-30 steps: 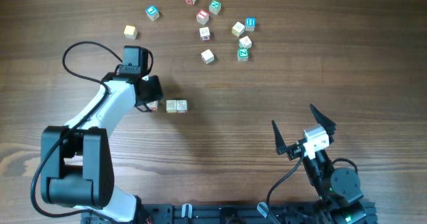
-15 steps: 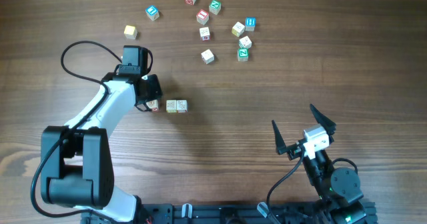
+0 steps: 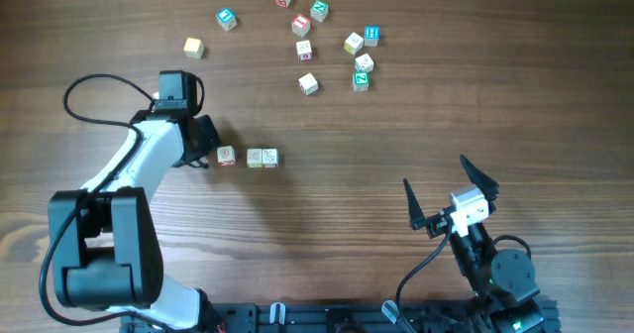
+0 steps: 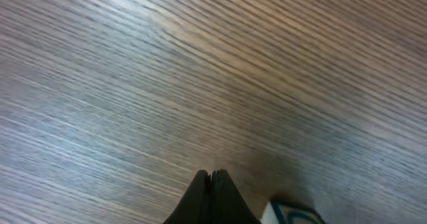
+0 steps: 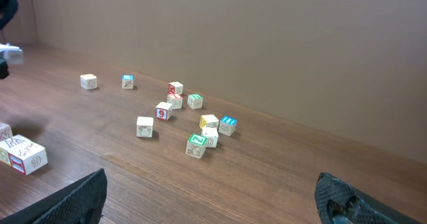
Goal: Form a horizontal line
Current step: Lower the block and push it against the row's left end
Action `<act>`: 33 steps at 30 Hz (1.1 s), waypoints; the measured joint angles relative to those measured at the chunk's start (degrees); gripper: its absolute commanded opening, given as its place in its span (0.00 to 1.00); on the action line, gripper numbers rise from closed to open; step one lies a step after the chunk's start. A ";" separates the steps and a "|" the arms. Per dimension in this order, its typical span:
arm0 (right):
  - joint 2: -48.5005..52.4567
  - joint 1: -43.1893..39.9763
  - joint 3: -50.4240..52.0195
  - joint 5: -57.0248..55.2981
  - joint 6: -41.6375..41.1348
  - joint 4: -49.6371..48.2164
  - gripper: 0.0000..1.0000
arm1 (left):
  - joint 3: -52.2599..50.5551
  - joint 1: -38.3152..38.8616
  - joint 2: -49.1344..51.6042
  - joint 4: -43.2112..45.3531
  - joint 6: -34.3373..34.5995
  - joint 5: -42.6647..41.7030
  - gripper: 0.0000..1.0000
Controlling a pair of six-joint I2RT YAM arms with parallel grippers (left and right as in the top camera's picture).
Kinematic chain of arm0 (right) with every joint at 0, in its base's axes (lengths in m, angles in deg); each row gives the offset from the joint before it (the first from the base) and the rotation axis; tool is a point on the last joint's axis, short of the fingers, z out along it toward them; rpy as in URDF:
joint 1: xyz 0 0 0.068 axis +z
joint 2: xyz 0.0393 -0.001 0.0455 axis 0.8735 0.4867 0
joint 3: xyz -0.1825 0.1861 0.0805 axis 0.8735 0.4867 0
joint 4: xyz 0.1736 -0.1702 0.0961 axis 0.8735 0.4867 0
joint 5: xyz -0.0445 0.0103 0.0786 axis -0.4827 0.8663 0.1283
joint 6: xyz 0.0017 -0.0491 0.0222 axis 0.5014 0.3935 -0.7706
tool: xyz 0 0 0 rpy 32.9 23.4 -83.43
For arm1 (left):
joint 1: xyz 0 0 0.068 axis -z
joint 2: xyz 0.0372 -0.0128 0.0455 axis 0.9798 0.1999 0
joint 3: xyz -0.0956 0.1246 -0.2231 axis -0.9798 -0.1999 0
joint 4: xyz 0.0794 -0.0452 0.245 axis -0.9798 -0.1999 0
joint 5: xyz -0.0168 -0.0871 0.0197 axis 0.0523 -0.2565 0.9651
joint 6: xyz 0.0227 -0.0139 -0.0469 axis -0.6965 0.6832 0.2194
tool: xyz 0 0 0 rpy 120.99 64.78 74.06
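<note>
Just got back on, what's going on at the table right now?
The left end effector is shut on nothing, just left of a short row of cubes: two touch, and a third cube lies a gap away toward the arm. The right end effector rests open, away from it. The other cubes lie scattered at the far side.

A green cube [image 3: 362, 79], at about 1 o'clock on the table seen from above, has a white letter that looks like a Z. A red cube [image 5: 163, 111], just left of the middle in the right wrist view, shows what may be a 9. The marks on the row of cubes [image 3: 262, 158] are too small to read.
</note>
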 measured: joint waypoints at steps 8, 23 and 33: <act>0.00 0.00 0.00 0.00 0.00 0.00 1.00 | -0.07 0.00 0.76 1.49 -1.57 -9.46 0.07; 0.00 0.00 0.00 0.00 0.00 0.00 1.00 | -0.11 0.04 0.76 -6.32 -1.75 -13.38 0.09; 0.00 0.00 0.00 0.00 0.00 0.00 1.00 | -0.11 0.04 0.76 -15.96 1.22 -6.27 0.04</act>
